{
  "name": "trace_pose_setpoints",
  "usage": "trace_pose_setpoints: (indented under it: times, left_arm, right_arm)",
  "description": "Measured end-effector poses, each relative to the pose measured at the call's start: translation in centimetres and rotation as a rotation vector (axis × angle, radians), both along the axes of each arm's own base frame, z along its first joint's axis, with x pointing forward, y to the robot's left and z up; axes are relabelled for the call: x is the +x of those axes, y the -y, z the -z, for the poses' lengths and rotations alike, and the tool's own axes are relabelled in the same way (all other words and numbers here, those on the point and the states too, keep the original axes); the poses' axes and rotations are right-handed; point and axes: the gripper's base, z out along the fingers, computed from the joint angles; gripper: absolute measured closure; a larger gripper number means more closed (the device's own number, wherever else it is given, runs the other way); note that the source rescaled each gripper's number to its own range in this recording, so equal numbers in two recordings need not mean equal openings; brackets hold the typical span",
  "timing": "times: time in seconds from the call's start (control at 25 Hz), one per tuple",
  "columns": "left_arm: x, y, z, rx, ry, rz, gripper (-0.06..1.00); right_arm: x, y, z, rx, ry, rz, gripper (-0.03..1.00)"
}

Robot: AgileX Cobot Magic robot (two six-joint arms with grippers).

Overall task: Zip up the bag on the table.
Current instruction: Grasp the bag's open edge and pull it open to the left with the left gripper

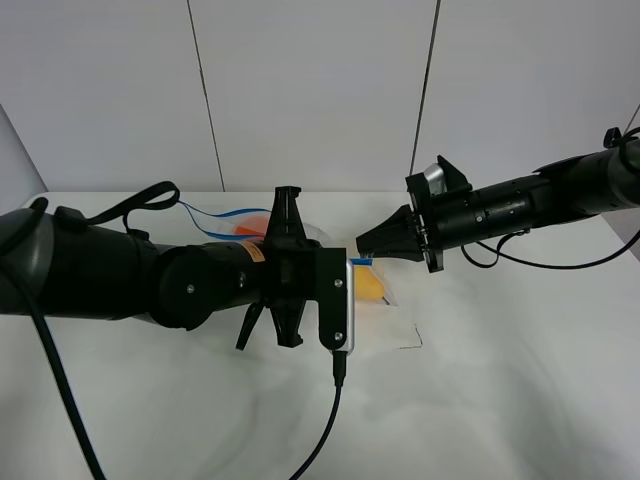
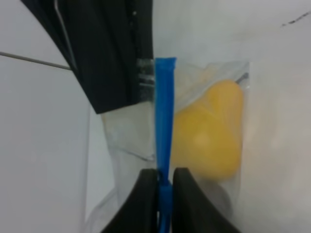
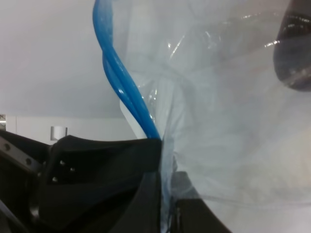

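The bag (image 1: pixel 398 318) is clear crinkly plastic lying on the white table (image 1: pixel 500 400). Its blue zip strip (image 2: pixel 164 121) runs between both grippers. A yellow pear (image 2: pixel 210 131) and an orange (image 1: pixel 256 222) show through it, and the dark eggplant (image 3: pixel 295 58) shows in the right wrist view. My left gripper (image 2: pixel 165 177) is shut on the strip; in the high view (image 1: pixel 345 263) it is mostly hidden behind its camera mount. My right gripper (image 1: pixel 362 247) is shut on the strip's end, close to the left one, and it also shows in the right wrist view (image 3: pixel 167 187).
The left arm (image 1: pixel 120 275) lies across the left half of the table and covers much of the bag. A black cable (image 1: pixel 328 425) hangs from its wrist camera toward the front edge. A white panelled wall (image 1: pixel 320 90) stands behind.
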Motion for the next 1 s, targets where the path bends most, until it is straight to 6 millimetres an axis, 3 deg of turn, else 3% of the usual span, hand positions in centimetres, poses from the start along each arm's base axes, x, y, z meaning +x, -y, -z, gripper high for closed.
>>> trace_pose_setpoints:
  times: [0.52,0.76,1.0]
  left_arm:
    - [0.2,-0.7,-1.2,-0.015,0.033,-0.012,0.94]
    - [1.8,-2.5,-1.3,0.003,0.042,-0.064,0.94]
    - [3.1,-5.2,-3.1,-0.017,0.074,-0.142,0.94]
  right_arm:
    - [0.1,-0.1,-0.2,0.022,-0.005,0.01,0.97]
    - [0.2,-0.3,-0.3,0.029,-0.003,0.032,0.97]
    - [0.2,-0.3,-0.4,0.038,-0.004,0.031,0.97]
